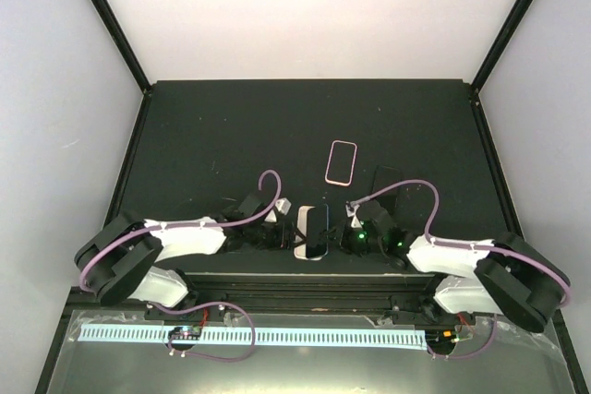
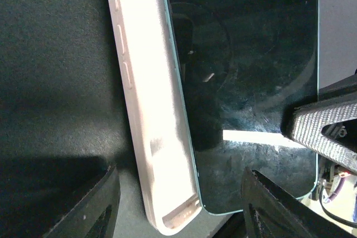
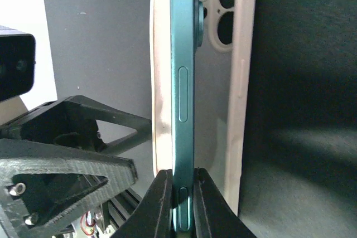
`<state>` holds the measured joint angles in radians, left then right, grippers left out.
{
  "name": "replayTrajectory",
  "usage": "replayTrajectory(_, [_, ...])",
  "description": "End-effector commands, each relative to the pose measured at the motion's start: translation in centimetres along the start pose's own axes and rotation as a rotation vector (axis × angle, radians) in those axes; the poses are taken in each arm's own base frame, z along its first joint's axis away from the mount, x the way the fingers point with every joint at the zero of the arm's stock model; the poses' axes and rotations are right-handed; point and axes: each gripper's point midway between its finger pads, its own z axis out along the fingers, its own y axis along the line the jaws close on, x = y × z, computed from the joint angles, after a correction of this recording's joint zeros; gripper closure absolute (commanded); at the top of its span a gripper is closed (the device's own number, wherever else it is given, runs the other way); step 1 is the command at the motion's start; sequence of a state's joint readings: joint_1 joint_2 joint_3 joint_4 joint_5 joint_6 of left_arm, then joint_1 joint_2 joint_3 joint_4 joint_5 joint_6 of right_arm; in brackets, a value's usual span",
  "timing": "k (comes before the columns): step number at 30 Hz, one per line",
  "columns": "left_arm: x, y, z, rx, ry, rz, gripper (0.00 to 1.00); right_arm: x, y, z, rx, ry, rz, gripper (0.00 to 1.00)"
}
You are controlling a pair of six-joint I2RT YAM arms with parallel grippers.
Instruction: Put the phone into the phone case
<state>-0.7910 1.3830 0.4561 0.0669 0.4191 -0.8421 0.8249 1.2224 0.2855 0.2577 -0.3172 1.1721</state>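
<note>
Right gripper [image 3: 182,193], clenched on the teal phone [image 3: 182,54], holds it edge-up over the pale phone case [image 3: 245,82], long axes parallel; left gripper [image 2: 178,176], released, straddles both from the opposite side.

Counter [image 1: 231,126]: dark, matte.
Pink-rimmed item [image 1: 342,162]: lying flat, right of centre.
White phone case [image 1: 300,228]: sitting by the near edge.

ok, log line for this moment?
step: insertion | right tool: shut on phone | left tool: open around white case | phone: tilted, not seated
</note>
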Motion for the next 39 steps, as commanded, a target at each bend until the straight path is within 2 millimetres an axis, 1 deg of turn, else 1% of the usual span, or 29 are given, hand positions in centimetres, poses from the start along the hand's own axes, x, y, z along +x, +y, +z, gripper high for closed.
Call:
replayTrajectory(1, [-1.0, -0.5, 0.5, 0.020, -0.023, 0.027, 0.40, -0.5, 1.8, 0.9, -0.069, -0.001, 0.000, 0.95])
replayTrajectory(5, [-0.9, 0.0, 1.1, 0.006, -0.008, 0.039, 0.46, -0.3, 1.1, 1.4, -0.060, 0.010, 0.008, 0.95])
replayTrajectory(8, [-0.8, -0.2, 1.3, 0.020, -0.002, 0.045, 0.48, -0.3, 0.7, 1.8, -0.044, 0.010, 0.010, 0.95])
replayTrajectory(14, [-0.4, -0.7, 1.4, 0.061, 0.011, 0.021, 0.51, -0.6, 0.8, 2.4, -0.041, 0.009, 0.014, 0.95])
replayTrajectory(18, [-0.2, -1.1, 1.6, 0.097, 0.023, 0.008, 0.54, 0.0, 0.4, 3.1, -0.050, 0.044, 0.027, 0.94])
replayTrajectory(22, [-0.3, -1.4, 1.6, 0.107, 0.020, 0.010, 0.59, 0.6, 0.0, 3.6, -0.064, 0.077, 0.043, 0.94])
replayTrajectory(26, [-0.2, -1.2, 1.4, 0.093, 0.014, 0.008, 0.60, 0.5, -0.6, 3.3, -0.031, 0.065, 0.031, 0.91])
replayTrajectory(30, [-0.3, -0.8, 1.1, 0.065, 0.002, 0.002, 0.61, -0.5, -0.5, 2.7, 0.023, 0.021, -0.020, 0.84])
replayTrajectory(35, [0.1, -0.1, 1.0, 0.041, 0.005, -0.017, 0.62, -1.4, -1.0, 1.5, 0.119, -0.024, -0.080, 0.71])
replayTrajectory(39, [-0.4, -0.1, 0.7, 0.030, -0.011, -0.015, 0.61, -2.4, -0.9, 0.5, 0.153, -0.074, -0.113, 0.59])
